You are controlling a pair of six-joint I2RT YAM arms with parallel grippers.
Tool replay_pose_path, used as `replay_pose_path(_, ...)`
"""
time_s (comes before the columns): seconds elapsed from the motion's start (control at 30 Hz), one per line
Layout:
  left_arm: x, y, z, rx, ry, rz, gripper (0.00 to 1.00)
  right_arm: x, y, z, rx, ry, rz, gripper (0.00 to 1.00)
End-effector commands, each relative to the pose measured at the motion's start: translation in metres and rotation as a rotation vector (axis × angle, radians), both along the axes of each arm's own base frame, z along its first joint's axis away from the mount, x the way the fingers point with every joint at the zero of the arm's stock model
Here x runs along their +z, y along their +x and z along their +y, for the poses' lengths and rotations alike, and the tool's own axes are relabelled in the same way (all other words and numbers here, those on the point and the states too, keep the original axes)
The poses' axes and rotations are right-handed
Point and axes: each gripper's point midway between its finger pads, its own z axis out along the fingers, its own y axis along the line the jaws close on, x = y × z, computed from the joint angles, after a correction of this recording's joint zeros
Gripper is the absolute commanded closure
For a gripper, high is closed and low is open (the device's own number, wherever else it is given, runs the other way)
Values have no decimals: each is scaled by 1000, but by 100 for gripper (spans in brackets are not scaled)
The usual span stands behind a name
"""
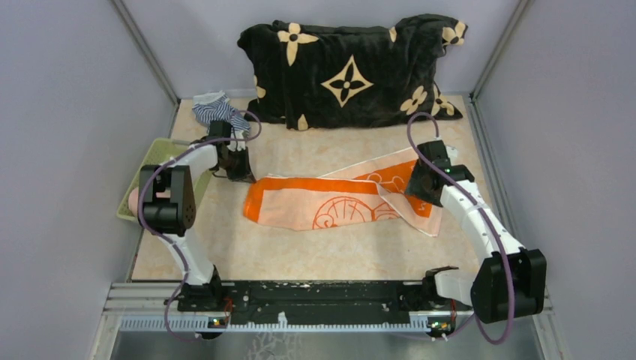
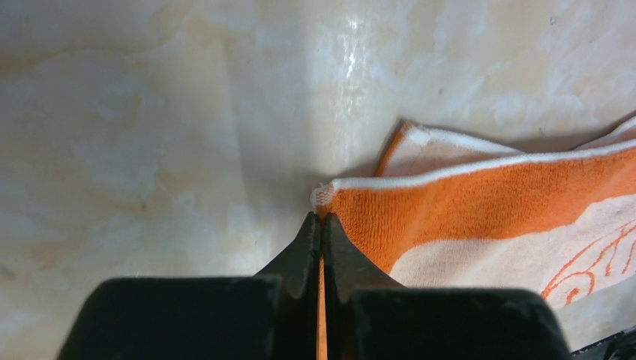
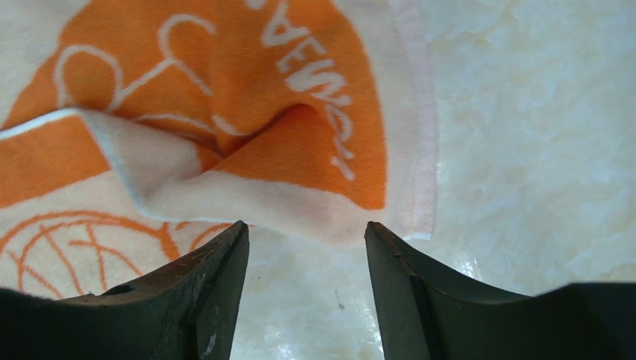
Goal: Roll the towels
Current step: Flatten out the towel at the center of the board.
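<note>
The left pincer (image 2: 321,222) clamps the orange towel (image 2: 480,206) by its corner; the cloth lies rumpled beyond it across the bench (image 2: 150,112); the right pincer (image 3: 306,238) gapes just above the far end; flattening seems in hand; next, it must drop and nip that edge.

The orange towel (image 2: 480,202) is nubbly terry cloth with a stitched hem; the bench top (image 2: 187,112) is glossy, smooth, marble-patterned; my right gripper (image 3: 306,226) is matt black plastic, scuffed.
</note>
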Motion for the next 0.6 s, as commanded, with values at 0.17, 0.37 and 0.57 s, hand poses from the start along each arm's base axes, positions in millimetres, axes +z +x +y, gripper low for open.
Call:
replay_pose_path(0.17, 98, 1, 20, 65, 89, -327, 100, -46, -38, -51, -393, 146, 152, 43)
replay_pose_path(0.37, 138, -9, 25, 111, 85, -445, 100, -71, -55, -54, -526, 201, 200, 47)
replay_pose_path(0.57, 149, -13, 22, 114, 58, -463, 100, -89, -61, -42, -555, 269, 220, 53)
